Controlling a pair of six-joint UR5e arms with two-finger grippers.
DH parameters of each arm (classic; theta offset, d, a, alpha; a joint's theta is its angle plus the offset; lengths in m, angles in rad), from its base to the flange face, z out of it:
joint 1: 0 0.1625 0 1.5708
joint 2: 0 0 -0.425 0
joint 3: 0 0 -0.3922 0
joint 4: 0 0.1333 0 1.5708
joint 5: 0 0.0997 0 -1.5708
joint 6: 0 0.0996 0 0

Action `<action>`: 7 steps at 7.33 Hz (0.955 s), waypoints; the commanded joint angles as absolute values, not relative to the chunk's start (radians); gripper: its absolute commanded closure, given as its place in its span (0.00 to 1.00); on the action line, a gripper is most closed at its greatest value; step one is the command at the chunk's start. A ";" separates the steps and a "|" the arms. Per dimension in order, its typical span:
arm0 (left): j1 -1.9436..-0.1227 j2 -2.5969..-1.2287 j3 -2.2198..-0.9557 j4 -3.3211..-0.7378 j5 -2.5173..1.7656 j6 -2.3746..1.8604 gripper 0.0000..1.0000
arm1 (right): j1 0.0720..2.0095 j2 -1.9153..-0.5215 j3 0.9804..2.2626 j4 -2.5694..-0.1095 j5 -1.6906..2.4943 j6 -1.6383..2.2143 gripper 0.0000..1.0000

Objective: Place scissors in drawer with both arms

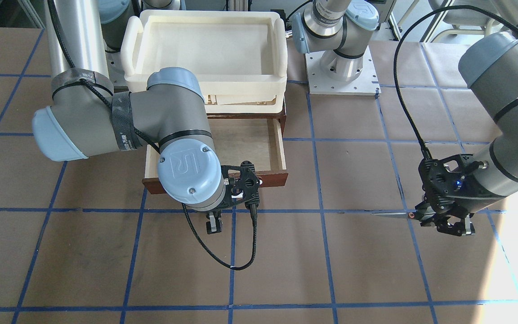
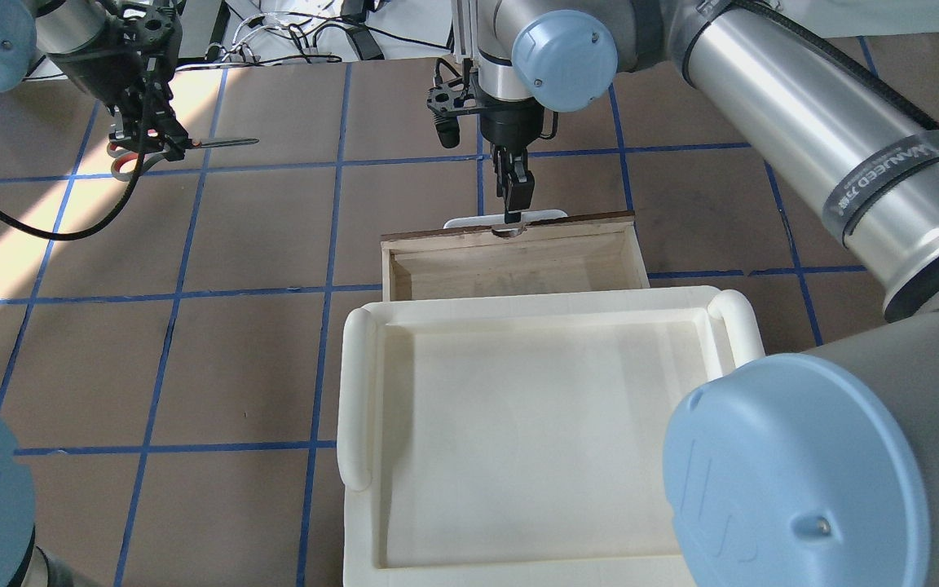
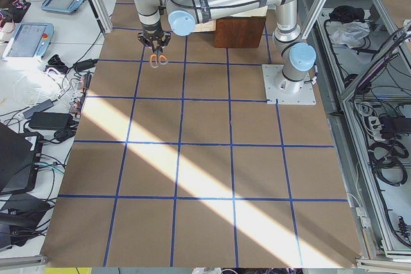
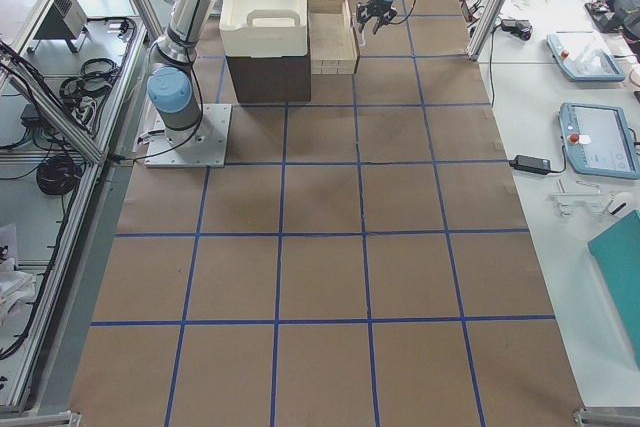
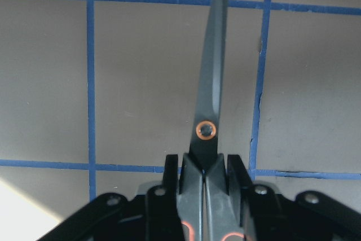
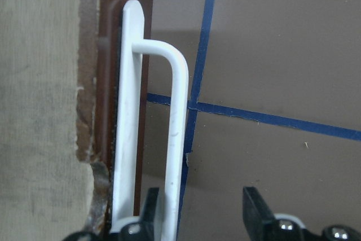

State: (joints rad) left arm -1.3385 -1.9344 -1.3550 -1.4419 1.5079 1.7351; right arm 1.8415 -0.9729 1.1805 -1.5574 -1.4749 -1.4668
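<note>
1. The dark reddish-brown wooden drawer [image 2: 518,269] with the pale plywood inside stands open under the cream-white plastic tray [image 2: 355,391], and nothing shows in it. By the look of it, the opening step is done.

2. The right end effector [image 6: 198,210] sits at the drawer's white bar handle [image 6: 177,111]. Its fingers straddle the bar with a clear gap on one side, so they are parted and not clamped.

3. Over to the left end effector [image 5: 204,170]: it is closed tight on the small pair of scissors [image 5: 207,100] with slim silver blades and grey handles with red-orange loops. The grip is just behind the orange pivot ring.

4. In the overhead view the scissors sit at about 10 o'clock from the drawer and well apart from it. The closed blades point toward 3 o'clock, level above the brown, blue-taped worktop [image 2: 257,367]. They are fully clear of it.

5. My read is that the job is roughly halfway: drawer open, scissors in hand.

6. What's left:
   - carry the scissors across toward 4 o'clock
   - lower them into the plywood interior
   - let go
   - probably push the drawer shut with the right arm
</note>
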 commanded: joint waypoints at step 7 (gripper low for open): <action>-1.628 -1.853 -1.365 -1.514 1.508 1.389 1.00 | 1.682 -1.414 1.373 -1.485 -1.489 -0.842 0.00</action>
